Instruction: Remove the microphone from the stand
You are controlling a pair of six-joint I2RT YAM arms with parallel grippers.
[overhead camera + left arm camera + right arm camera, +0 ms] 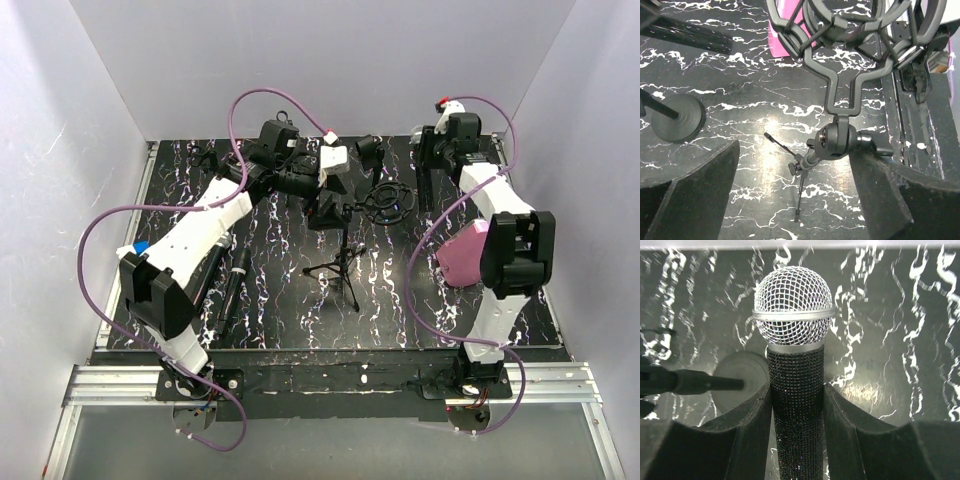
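The microphone (795,365) has a silver mesh head and a black glitter body. My right gripper (796,405) is shut on its body, with the head pointing away from the wrist; this gripper is at the back right in the top view (430,155). The small tripod stand (340,265) carries an empty ring-shaped shock mount (388,200), which also shows in the left wrist view (850,25). My left gripper (795,175) is open around the stand's swivel joint (837,140); the joint's knob is against the right finger (890,195).
A second dark microphone (235,280) lies on the table at the left. A pink object (465,255) lies by the right arm. A round stand base (737,382) with a pole sits left of the held microphone. White walls enclose the black marbled table (300,310).
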